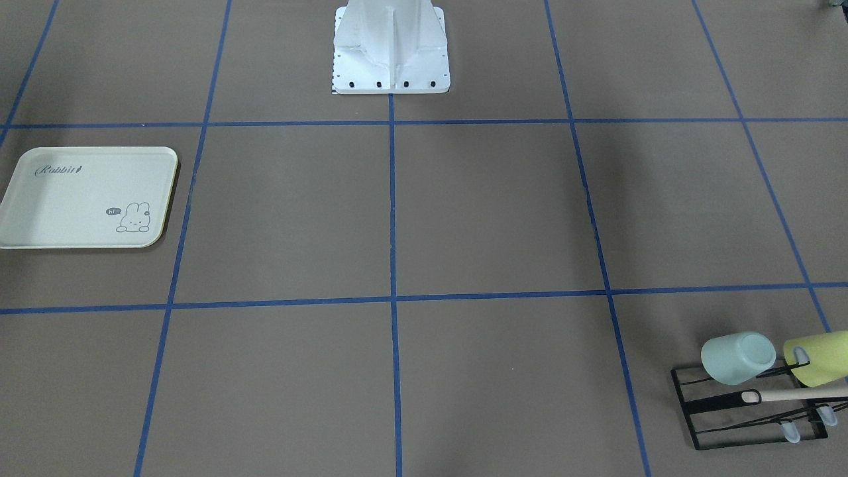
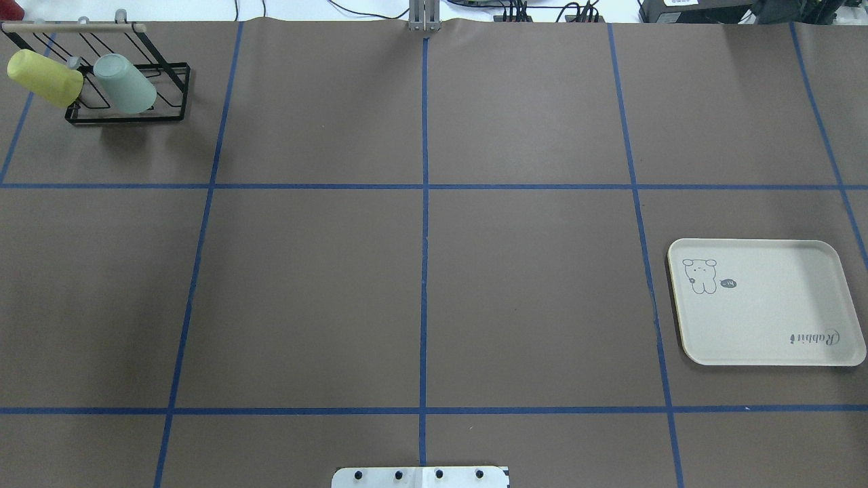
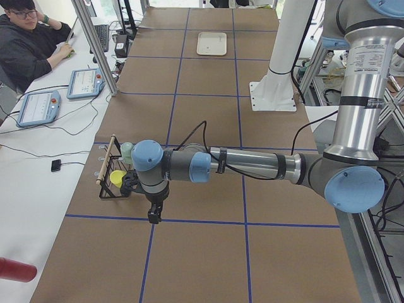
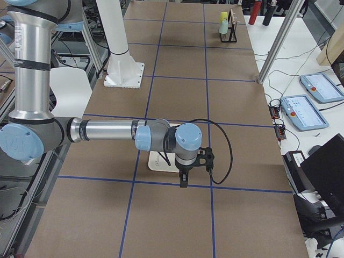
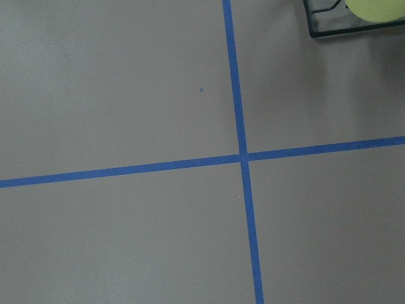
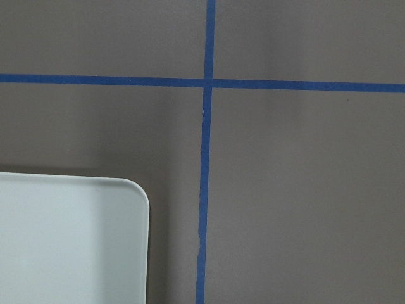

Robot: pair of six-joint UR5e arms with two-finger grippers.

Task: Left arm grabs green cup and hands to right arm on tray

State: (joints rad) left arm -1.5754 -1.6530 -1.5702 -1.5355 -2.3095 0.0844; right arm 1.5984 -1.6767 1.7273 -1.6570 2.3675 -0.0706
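Observation:
The green cup [image 1: 737,358] lies tilted on the black wire rack [image 1: 748,414], beside a yellow-green cup [image 1: 818,358]; it also shows in the overhead view [image 2: 125,84]. The cream tray [image 2: 766,318] lies bare at the table's opposite end [image 1: 66,199]. My left gripper [image 3: 153,218] hangs above the table just short of the rack and holds nothing that shows. My right gripper [image 4: 183,183] hangs beside the tray's corner [image 6: 69,240]. Both grippers show only in the side views, so I cannot tell whether they are open or shut.
The rack [image 2: 129,115] has a wooden handle bar and stands at the far left corner. The robot's white base [image 1: 391,50] is at the middle of the near edge. An operator [image 3: 25,44] sits beyond the table, with tablets and a red bottle [image 3: 16,269].

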